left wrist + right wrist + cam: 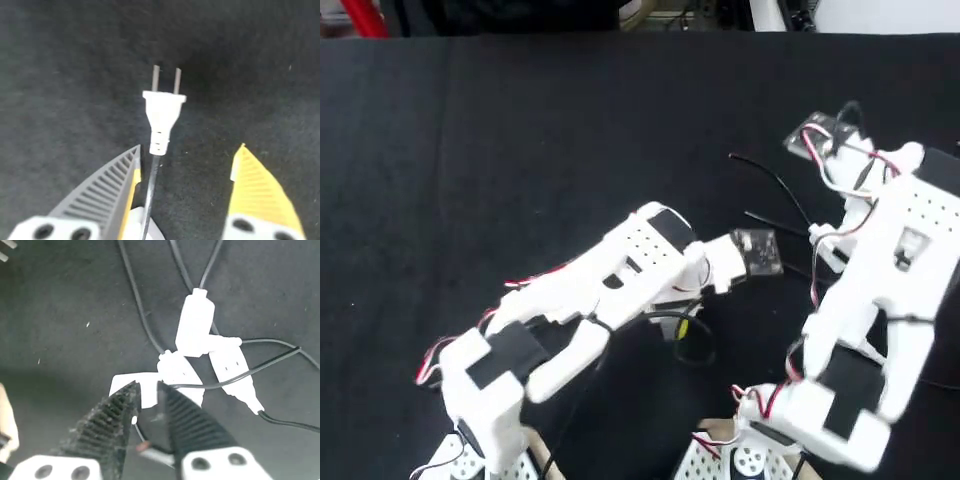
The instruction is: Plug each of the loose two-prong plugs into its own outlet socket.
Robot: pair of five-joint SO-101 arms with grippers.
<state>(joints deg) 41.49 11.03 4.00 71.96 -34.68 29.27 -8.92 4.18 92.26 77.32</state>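
A white two-prong plug (162, 117) lies flat on the black cloth, prongs pointing away from my left gripper (190, 147). That gripper is open just behind the plug, and the plug's black cord (150, 190) runs back beside the grey finger (117, 175). In the high view its yellow finger (682, 327) shows under the left arm. Several white outlet sockets (195, 325) lie bunched together with black cords (135, 295). My right gripper (147, 387) hangs over the nearest socket (180, 372), its black fingers almost together with nothing between them.
Black cloth (520, 150) covers the whole table. The left arm reaches from the lower left to the middle and the right arm is at the right, with loose cords (775, 180) trailing between them. Two metal prongs (5, 250) show at the right wrist view's corner.
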